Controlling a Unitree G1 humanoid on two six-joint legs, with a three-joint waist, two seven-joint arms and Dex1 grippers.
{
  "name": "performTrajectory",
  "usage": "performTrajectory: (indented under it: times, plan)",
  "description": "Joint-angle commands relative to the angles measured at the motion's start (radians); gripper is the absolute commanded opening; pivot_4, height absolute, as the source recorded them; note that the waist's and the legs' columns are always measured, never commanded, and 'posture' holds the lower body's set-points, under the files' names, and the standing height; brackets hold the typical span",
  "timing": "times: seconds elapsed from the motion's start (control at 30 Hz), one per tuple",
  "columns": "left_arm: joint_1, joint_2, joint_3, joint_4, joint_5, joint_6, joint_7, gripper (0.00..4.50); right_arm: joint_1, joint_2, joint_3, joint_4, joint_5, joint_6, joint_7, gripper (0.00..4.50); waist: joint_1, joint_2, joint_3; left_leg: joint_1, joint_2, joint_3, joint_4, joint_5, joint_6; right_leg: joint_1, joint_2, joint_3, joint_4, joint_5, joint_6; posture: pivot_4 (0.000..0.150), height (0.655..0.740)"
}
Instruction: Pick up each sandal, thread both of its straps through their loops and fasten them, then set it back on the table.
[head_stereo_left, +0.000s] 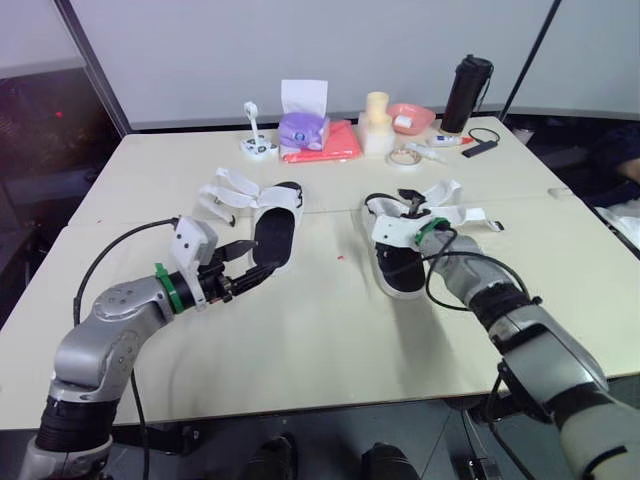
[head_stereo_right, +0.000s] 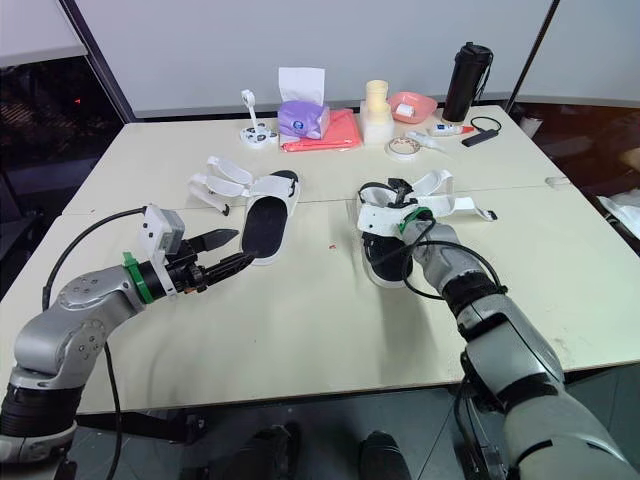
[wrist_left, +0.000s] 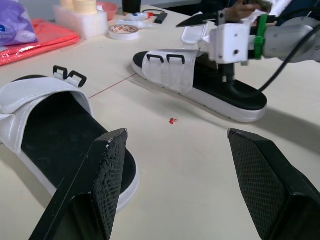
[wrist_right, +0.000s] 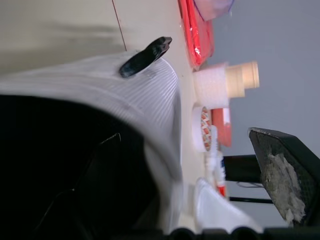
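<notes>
Left fingers: open, lower left of frame, tips just beside heel of left sandal on bench.
Right fingers: spread apart around white upper of right sandal, frame centre.

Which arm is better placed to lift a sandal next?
Right. The right gripper is open astride the strap band of the right-hand white-strapped black-soled sandal, one finger on its footbed. The left gripper, open by the other sandal's heel, has only table between its fingers.

Count: 2 black-soled, white-strapped sandals: left sandal, right sandal; 1 black cylindrical tumbler; 1 pink bowl.
</notes>
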Motion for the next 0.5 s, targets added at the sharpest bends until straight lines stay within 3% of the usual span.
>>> performTrajectory:
  times: [0.03,0.2,0.37,0.5]
  plan:
    - [0.001,-0.005,0.009,-0.045,0.003,-0.019,0.012,3.34,-0.073,0.027,0.014,0.111,-0.042,-0.055,-0.068,2.64,0.000,0.000,0.000,0.000,0.000,0.000,0.000,0.000,0.000,0.000,0.000,0.000,0.000,0.000,0.000,0.150,0.7344]
    - [0.005,-0.010,0.010,-0.053,0.002,-0.016,0.022,3.34,-0.117,0.049,0.021,0.182,-0.061,-0.100,-0.097,0.05,-0.004,0.000,0.000,0.000,0.000,0.000,-0.001,0.001,-0.001,0.000,0.000,0.000,0.001,0.000,0.000,0.150,0.7344]
    - [-0.010,-0.023,0.002,-0.041,-0.001,-0.015,0.023,3.34,-0.127,0.012,0.011,0.144,-0.054,-0.204,-0.064,0.05,-0.015,0.001,0.001,0.000,0.000,-0.001,-0.001,0.001,-0.001,-0.001,0.001,0.000,0.001,0.000,-0.001,0.150,0.7344]
    - [-0.039,-0.030,-0.009,-0.006,0.004,-0.023,0.004,3.34,-0.082,-0.113,0.029,-0.061,-0.049,-0.450,0.072,0.05,-0.019,0.003,0.002,-0.001,0.000,-0.001,-0.002,0.001,-0.001,-0.002,0.001,0.000,0.002,0.000,0.000,0.150,0.7344]
